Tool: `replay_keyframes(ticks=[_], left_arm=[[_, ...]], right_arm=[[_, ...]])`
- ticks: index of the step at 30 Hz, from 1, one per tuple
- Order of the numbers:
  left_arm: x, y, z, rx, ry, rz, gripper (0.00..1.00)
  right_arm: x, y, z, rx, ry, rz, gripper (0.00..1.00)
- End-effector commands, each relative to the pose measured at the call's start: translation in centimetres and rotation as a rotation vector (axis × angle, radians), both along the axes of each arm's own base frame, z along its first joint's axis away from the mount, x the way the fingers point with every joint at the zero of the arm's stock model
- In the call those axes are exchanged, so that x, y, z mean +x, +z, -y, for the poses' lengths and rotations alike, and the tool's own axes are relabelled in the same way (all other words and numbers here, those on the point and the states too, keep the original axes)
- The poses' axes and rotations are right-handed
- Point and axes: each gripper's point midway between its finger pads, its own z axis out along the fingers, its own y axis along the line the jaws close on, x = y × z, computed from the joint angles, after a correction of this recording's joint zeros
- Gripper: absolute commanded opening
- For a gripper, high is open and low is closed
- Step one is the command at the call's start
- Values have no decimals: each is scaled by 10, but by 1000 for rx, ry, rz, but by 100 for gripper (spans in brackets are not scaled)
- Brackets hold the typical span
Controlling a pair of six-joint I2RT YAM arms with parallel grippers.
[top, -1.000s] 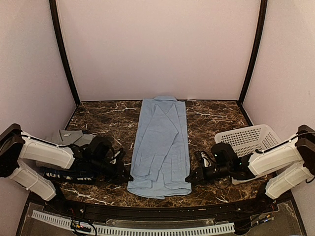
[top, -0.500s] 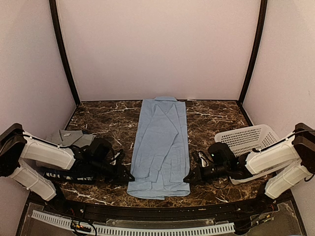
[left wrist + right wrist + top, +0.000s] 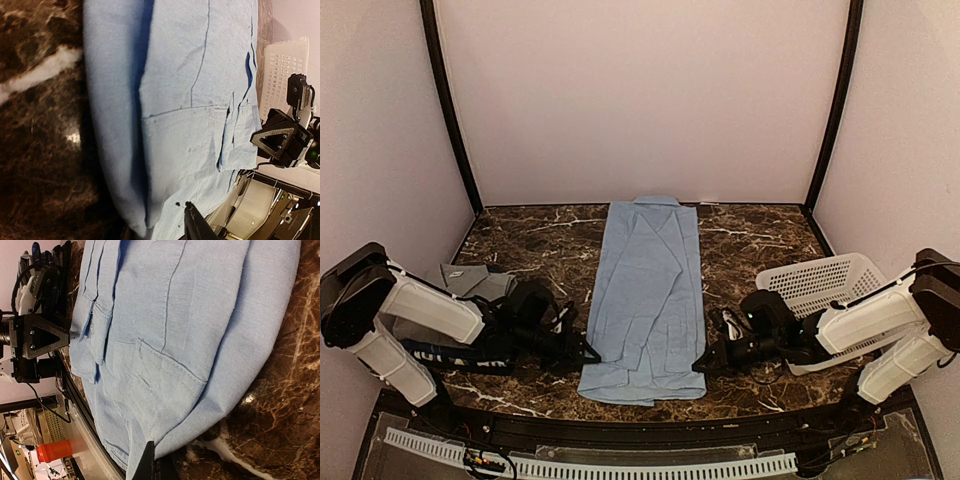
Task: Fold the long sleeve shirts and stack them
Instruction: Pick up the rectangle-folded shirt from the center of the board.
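The middle shirt (image 3: 645, 300) lies lengthwise down the centre of the table (image 3: 760, 240), from near the back wall to the near edge. The left gripper (image 3: 592, 353) sits just beside its near left corner, the right gripper (image 3: 700, 366) at its near right corner. To the left, a second shirt (image 3: 470, 282) lies behind the left arm and a third shirt (image 3: 440, 355) partly under it. The basket (image 3: 825, 285) stands at the right edge, behind the right arm

Left hand (image 3: 588, 353) opened, freeing near-left corner of light blue shirt (image 3: 650, 280); hem settled flatter.
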Motion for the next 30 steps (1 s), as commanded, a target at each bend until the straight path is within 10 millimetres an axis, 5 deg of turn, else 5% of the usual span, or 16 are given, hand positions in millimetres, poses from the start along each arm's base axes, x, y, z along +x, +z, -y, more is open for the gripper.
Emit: replay_keyframes(ticks=[1, 9, 22, 30], left_arm=[[5, -7, -1, 20, 1, -5, 30], [-7, 4, 5, -28, -66, -38, 0], [-62, 21, -12, -65, -161, -136, 0], [-44, 51, 8, -195, -138, -146, 0]], right_arm=[[7, 15, -12, 47, 0, 38, 0], [11, 38, -19, 95, 10, 85, 0], [-21, 56, -23, 119, 79, 86, 0], [9, 78, -36, 127, 31, 143, 0]])
